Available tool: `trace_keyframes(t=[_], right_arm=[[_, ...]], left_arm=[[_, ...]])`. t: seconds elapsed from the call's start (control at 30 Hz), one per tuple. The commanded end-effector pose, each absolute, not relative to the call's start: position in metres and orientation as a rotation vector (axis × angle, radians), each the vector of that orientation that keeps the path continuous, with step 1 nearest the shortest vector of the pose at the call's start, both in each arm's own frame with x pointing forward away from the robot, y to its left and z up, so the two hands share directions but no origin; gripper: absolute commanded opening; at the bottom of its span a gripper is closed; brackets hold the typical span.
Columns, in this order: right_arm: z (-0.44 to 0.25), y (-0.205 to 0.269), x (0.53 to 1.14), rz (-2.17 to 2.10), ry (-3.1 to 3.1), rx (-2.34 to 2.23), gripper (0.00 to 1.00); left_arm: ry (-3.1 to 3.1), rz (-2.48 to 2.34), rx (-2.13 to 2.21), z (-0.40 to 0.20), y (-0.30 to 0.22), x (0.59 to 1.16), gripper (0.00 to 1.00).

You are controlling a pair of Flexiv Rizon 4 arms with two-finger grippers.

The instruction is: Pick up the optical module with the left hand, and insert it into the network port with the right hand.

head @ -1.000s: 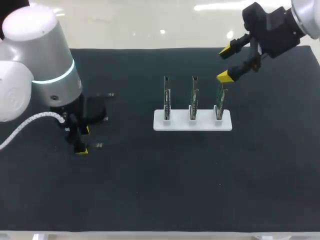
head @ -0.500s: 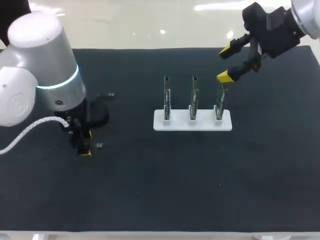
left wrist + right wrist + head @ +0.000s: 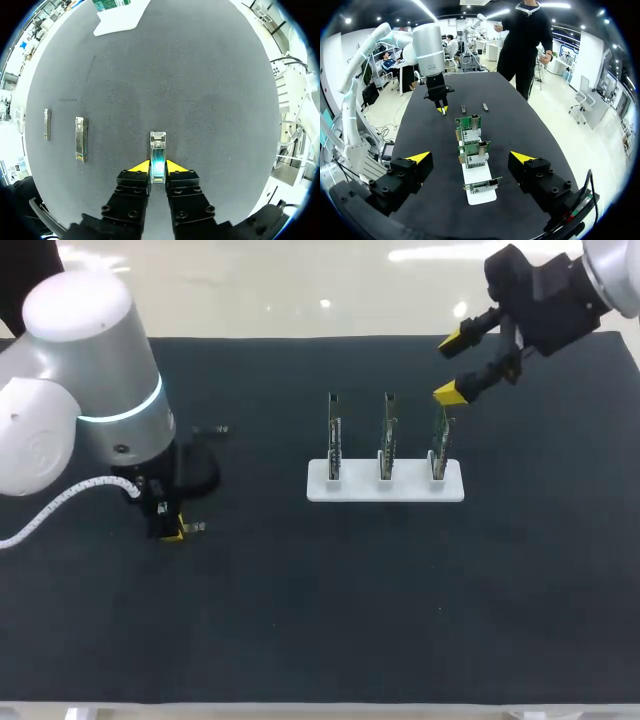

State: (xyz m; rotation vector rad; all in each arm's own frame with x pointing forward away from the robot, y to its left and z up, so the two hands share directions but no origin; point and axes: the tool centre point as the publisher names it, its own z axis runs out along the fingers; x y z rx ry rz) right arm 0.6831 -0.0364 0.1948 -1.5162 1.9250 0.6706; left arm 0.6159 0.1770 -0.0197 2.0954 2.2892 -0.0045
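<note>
Black matting bears the optical module (image 3: 158, 142) at the left, the left gripper (image 3: 158, 167) apparently clenched on it for the lift, while the right gripper (image 3: 452, 366) hangs spread wide above the board rack (image 3: 360, 488) far right, placed for the insertion.

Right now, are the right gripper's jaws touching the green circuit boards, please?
Apart. The right wrist view shows the open jaws of the right gripper clear of the green circuit boards.
</note>
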Motion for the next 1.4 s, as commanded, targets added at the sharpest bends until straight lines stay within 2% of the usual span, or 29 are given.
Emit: trace_keyframes(t=[0.03,0.37,0.87,1.4], right_arm=[[0.194,-0.036,0.684,0.674,1.922,-1.517,1.00],[0.194,-0.036,0.684,0.674,1.922,-1.517,1.00],[0.194,-0.036,0.684,0.674,1.922,-1.517,1.00],[0.194,-0.036,0.684,0.674,1.922,-1.517,1.00]], left_arm=[[2.289,-0.016,2.087,-0.026,0.179,0.615,0.00],[2.193,-0.221,1.950,0.024,0.188,0.612,0.00],[1.929,-0.525,1.727,0.114,0.169,0.606,0.00],[1.567,-0.744,1.459,0.164,0.157,0.604,0.00]])
